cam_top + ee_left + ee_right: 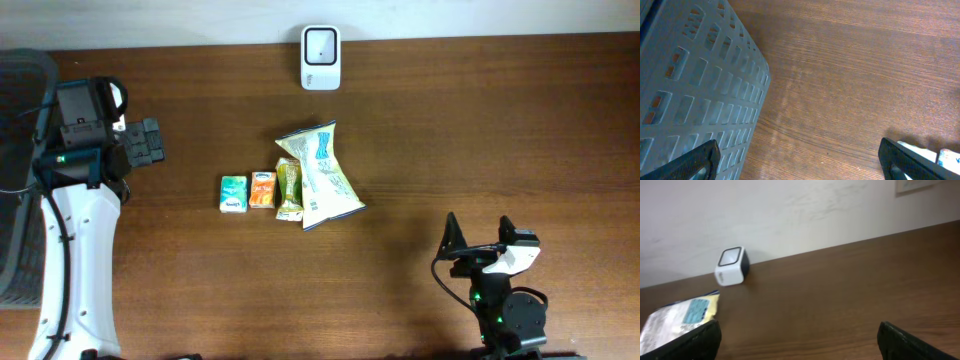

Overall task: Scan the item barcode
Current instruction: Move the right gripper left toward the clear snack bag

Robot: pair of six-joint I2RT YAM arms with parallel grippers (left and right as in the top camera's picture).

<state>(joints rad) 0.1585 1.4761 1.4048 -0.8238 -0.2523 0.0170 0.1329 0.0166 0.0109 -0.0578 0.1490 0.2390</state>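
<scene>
Both arms are off to the sides and neither has picked anything up. The left arm (78,235) is at the left end of the bench (500,130), right next to a grey perforated basket (700,85). The left jaws are spread wide over bare wood, with nothing between them. The right arm (508,305) is at the lower right of the overhead view. The right jaws are wide open and empty too, facing the back wall.

The stuff to scan is lined up in the middle of the bench: a small green box (233,193), an orange box (263,189) just beside it, a slim yellow-green sachet (289,190), and a big yellow-and-blue snack bag (322,172). The sachet either touches the bag or sits slightly on it — can't tell which. Everything is lying flat, well apart from both arms.

The white scanner (320,57) stands at the far edge of the bench, about centred, with the snack bag in front of it. The right wrist view shows it near the wall — plus one end of the bag at lower left.
</scene>
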